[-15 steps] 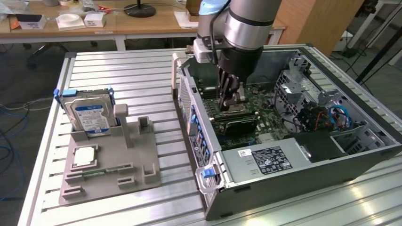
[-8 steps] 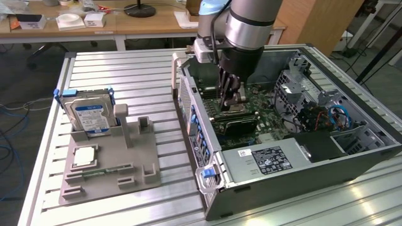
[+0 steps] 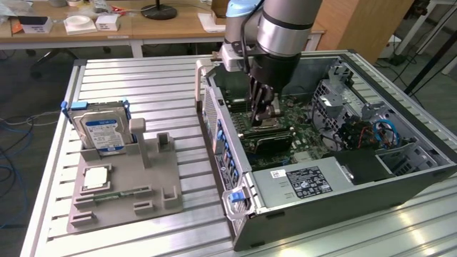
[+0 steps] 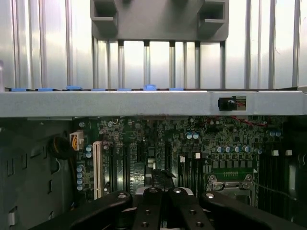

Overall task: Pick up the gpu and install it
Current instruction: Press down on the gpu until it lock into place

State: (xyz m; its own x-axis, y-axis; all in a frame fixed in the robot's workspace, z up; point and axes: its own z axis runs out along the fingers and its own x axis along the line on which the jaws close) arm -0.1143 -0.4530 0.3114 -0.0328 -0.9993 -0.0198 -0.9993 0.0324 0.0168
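Fingers (image 4: 144,208) closest, pressed shut, above green board (image 4: 158,143). Exterior view adds gripper (image 3: 266,113) inside computer case (image 3: 314,214), stand (image 3: 121,203) with hard drive (image 3: 102,131). Gpu: gripper does not hold it.

This looks like a lab or workshop where a robot works on computers. A big robot arm (image 3: 275,32) hangs over an open computer case (image 3: 328,150) (you can see the green board inside). The case sits on a silver metal table (image 3: 143,96) with long grooves. Next to it is a gray stand (image 3: 121,187) that holds computer parts, like a hard drive (image 3: 104,131). Behind are wooden desks (image 3: 128,27) with small white boxes (image 3: 93,22) and a black lamp base (image 3: 158,10). Blue cables (image 3: 18,128) lie on the floor.
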